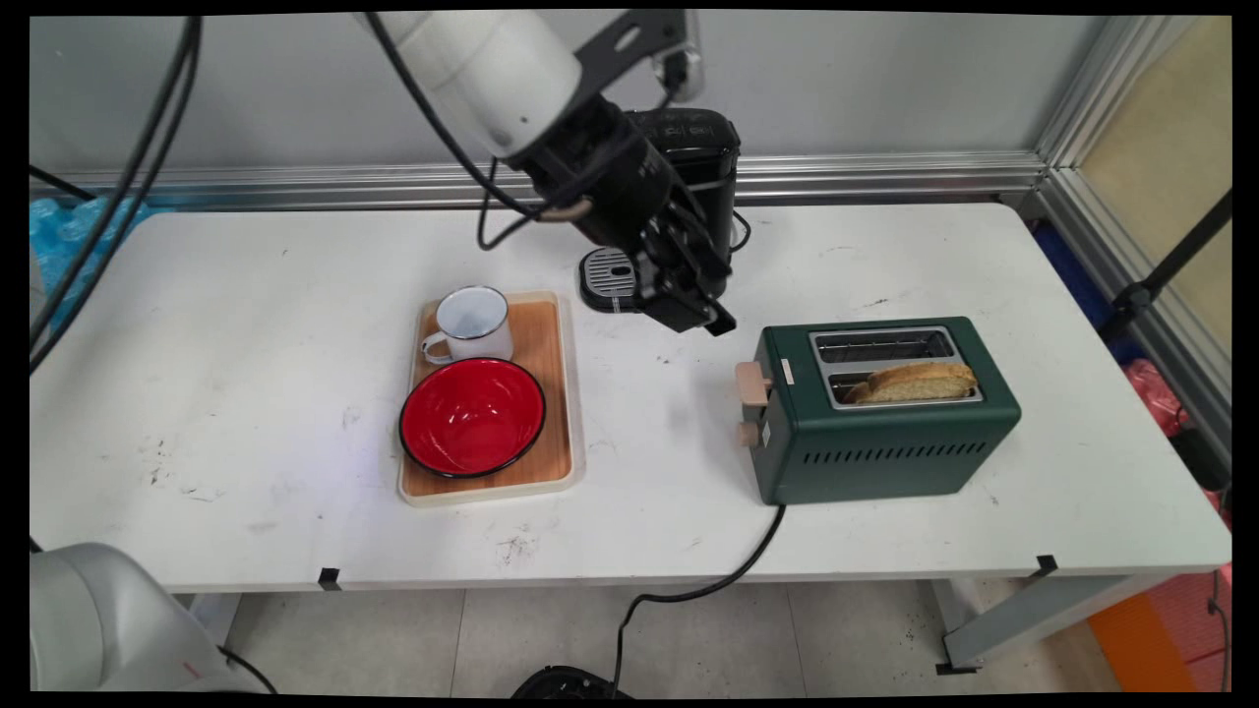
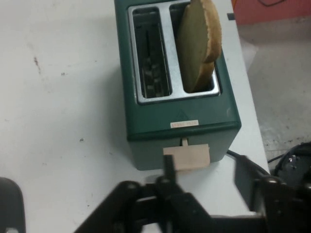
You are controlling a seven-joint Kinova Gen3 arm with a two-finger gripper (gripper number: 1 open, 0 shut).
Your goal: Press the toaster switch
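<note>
A dark green toaster (image 1: 885,442) (image 2: 146,121) stands on the right half of the white table (image 1: 246,295). A slice of toast (image 1: 920,382) (image 2: 197,43) sticks up from its near slot; the far slot (image 1: 882,345) holds nothing. The beige lever (image 1: 752,383) (image 2: 187,156) sits on the toaster's left end. My gripper (image 1: 710,313) (image 2: 206,174) hangs open above the table just up and left of that end. In the hand view its two fingers (image 2: 169,167) stand either side of the lever, apart from it.
A wooden tray (image 1: 556,393) left of the toaster carries a white enamel mug (image 1: 474,324) and a red bowl (image 1: 472,416). A black coffee machine (image 1: 703,147) stands behind the arm at the back. The toaster's black cord (image 1: 728,575) runs off the front edge.
</note>
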